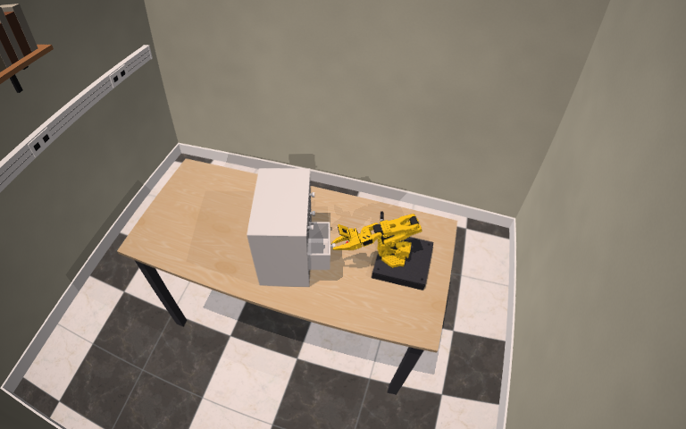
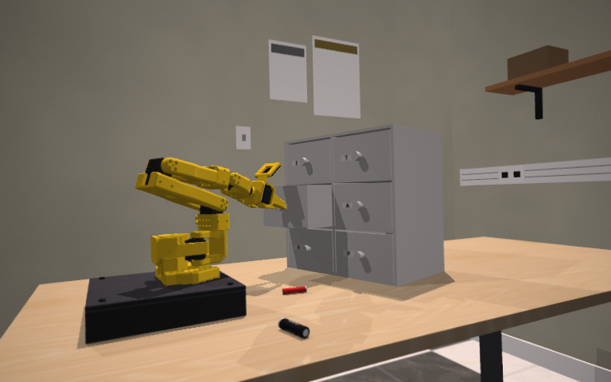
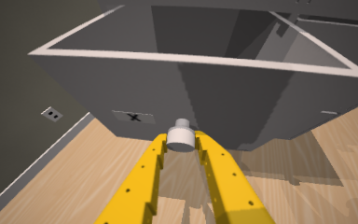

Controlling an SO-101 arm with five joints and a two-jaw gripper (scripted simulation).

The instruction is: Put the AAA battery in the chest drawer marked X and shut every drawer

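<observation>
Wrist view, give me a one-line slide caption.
The gripper grips the round knob of the open drawer marked X, its front partly in shadow.

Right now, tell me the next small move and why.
Probably draw the X drawer out slightly more, or let go if that's enough: the gripper has its knob, and the drawer stands only partly out.

Arm: yellow with black joints [image 1: 394, 232] [image 2: 193, 180]
Chest: grey [image 1: 280, 202] [image 2: 418, 202]
Table: pale wood grain [image 1: 222, 202] [image 2: 383, 315]
Small cylinder: red [image 2: 293, 290]
Floor: black and white checks, marbled [image 1: 253, 364] [image 2: 418, 369]
Drawer mark: black X [image 3: 134, 117]
</observation>
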